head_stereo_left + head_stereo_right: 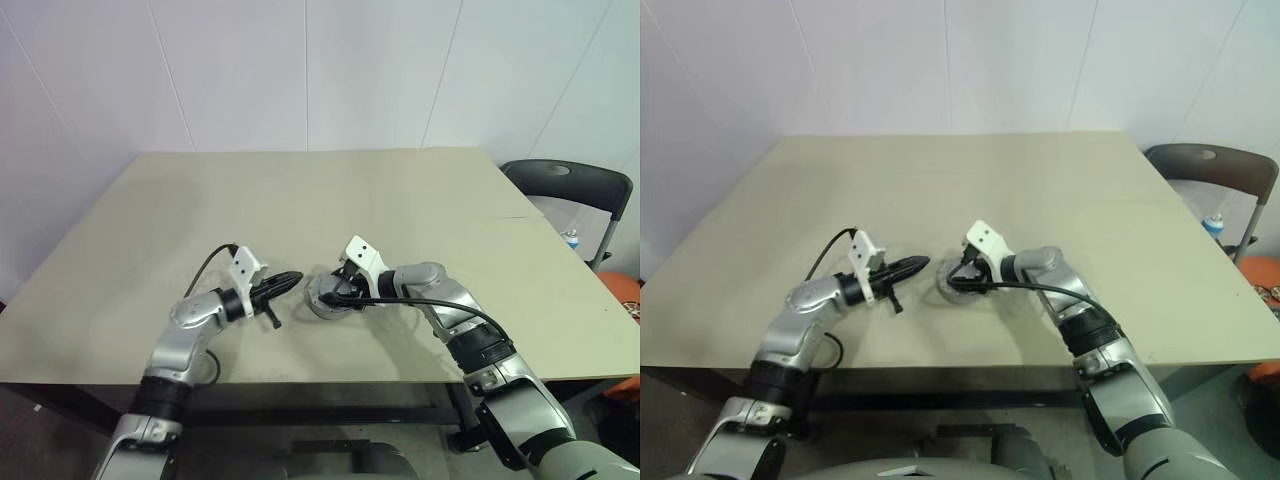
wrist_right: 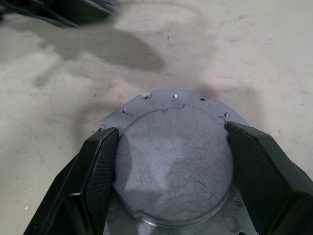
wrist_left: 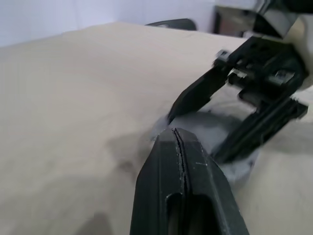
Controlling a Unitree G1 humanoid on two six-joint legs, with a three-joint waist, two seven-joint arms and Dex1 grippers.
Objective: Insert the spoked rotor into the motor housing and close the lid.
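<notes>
1. The right gripper has its two black fingers spread wide around a round grey metal body, one finger against each side of it; this looks like the motor housing, seen from its smooth scratched face with a flange of small holes around it; it sits low in the centre of the right wrist view, and just right of centre in the left eye view.
2. The left gripper has its fingers pressed together with only a thin seam between them; I cannot make out anything held between them; in the left eye view it sits just left of the housing, tips pointing toward it, near but apart.
3. The spoked rotor and the lid cannot be picked out with certainty; the windings are hidden, so I cannot tell whether the rotor is already inside or the lid already shut.
4. The counter is pale beige; a dark chair stands at the right edge of the frame.
5. Judgement: the housing is secured by the right arm; whether insertion and lid closing are left is unclear from here.
</notes>
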